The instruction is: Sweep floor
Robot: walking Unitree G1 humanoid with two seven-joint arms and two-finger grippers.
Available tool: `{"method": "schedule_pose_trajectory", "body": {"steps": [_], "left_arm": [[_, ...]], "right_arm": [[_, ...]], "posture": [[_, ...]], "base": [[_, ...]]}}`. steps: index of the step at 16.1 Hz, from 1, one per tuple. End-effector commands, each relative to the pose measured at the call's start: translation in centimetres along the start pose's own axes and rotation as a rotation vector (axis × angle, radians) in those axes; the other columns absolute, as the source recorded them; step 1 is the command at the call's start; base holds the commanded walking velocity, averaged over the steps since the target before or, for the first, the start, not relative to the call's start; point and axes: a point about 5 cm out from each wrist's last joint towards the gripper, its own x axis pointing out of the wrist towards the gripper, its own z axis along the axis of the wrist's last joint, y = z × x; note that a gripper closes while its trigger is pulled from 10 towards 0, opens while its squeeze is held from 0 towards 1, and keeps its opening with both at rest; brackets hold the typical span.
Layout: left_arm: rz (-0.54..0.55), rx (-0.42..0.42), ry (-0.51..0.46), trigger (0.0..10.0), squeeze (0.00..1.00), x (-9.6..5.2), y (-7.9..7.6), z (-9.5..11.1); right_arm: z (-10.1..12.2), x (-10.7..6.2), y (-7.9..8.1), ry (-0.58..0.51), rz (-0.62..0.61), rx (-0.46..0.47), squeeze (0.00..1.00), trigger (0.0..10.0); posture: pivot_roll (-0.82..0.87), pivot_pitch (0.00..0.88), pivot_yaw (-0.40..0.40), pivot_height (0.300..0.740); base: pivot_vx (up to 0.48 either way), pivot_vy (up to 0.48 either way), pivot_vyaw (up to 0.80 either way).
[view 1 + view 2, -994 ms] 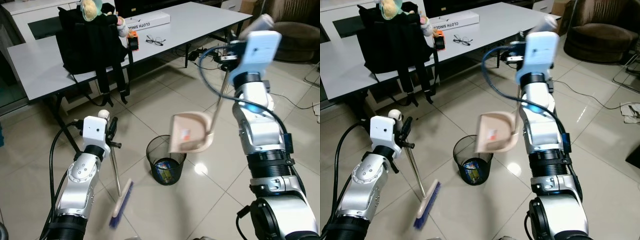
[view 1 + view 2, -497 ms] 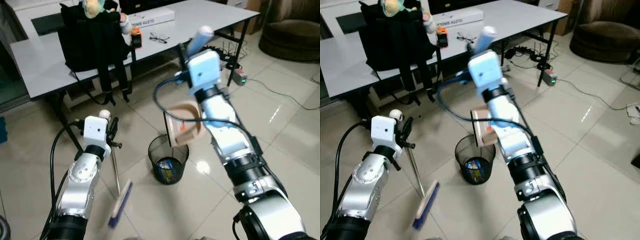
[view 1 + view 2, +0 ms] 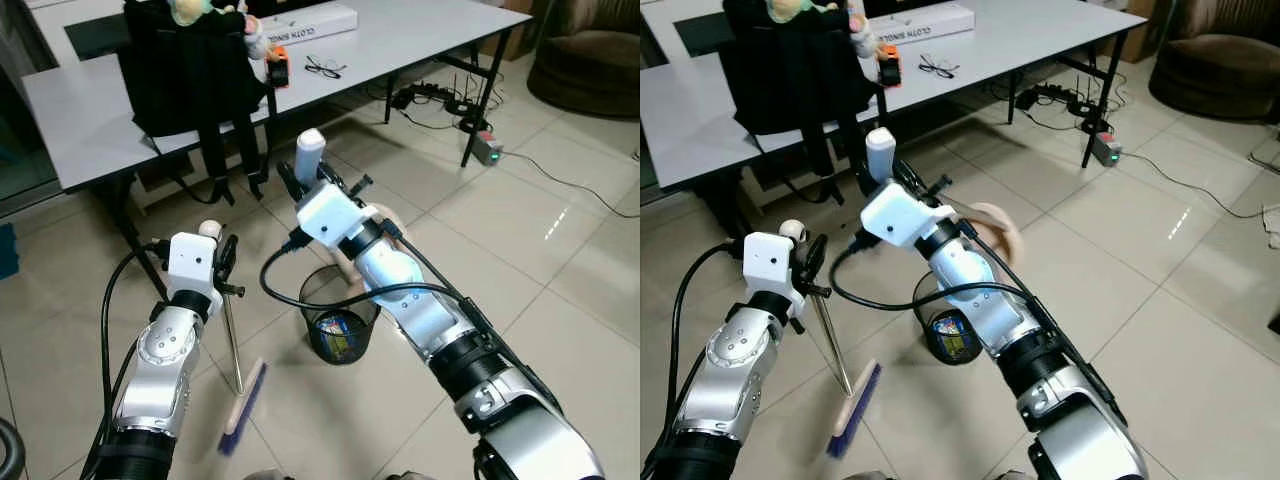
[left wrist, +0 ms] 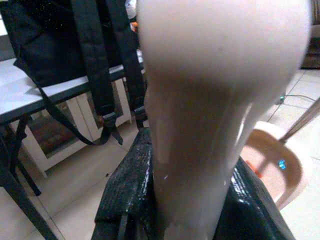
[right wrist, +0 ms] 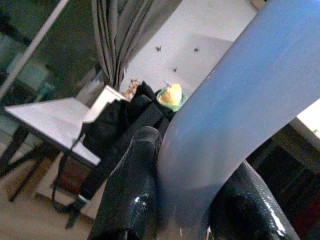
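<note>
The right gripper (image 3: 318, 178) is clamped on the dustpan handle (image 3: 307, 155), tipping the dustpan (image 3: 992, 228) over the bin (image 3: 338, 318) at frame centre, apparently to empty it. The left gripper (image 3: 226, 262) clasps the broom (image 3: 243, 395), parked lower left, bristles on the floor.

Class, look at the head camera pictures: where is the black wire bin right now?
The bin stands on the tiled floor in the middle of the left eye view, under the right arm and its dustpan, with the broom to its left.
</note>
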Motion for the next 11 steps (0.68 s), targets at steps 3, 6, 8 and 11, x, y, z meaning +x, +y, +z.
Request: {"method": "schedule_pose_trajectory", "body": {"steps": [3, 6, 8, 11], "left_arm": [[-0.002, 0.027, -0.035, 10.0, 0.0, 0.2, 0.1, 1.0], [-0.009, 0.026, -0.036, 10.0, 0.0, 0.2, 0.0, 1.0], [-0.035, 0.024, -0.018, 10.0, 0.0, 0.2, -0.2, 0.8], [-0.148, 0.033, 0.046, 10.0, 0.0, -0.2, -1.0, -0.5]], "right_arm": [[1.2, 0.7, -2.9, -0.077, -0.115, -0.06, 0.0, 10.0], [0.6, 0.0, -8.7, -0.018, -0.396, -0.009, 0.0, 10.0], [-1.0, -1.4, -11.5, 0.122, -0.519, -0.033, 0.0, 10.0], [-4.8, -6.9, -14.7, 0.406, -0.685, -0.052, 0.0, 10.0]], "posture": [[0.02, 0.013, 0.078, 0.74], [0.01, 0.016, 0.078, 0.74], [0.01, 0.016, 0.077, 0.74], [-0.01, 0.014, 0.079, 0.74]], "base": [[0.0, 0.0, 0.0], [0.0, 0.0, 0.0], [0.0, 0.0, 0.0], [0.0, 0.0, -0.27]]}}
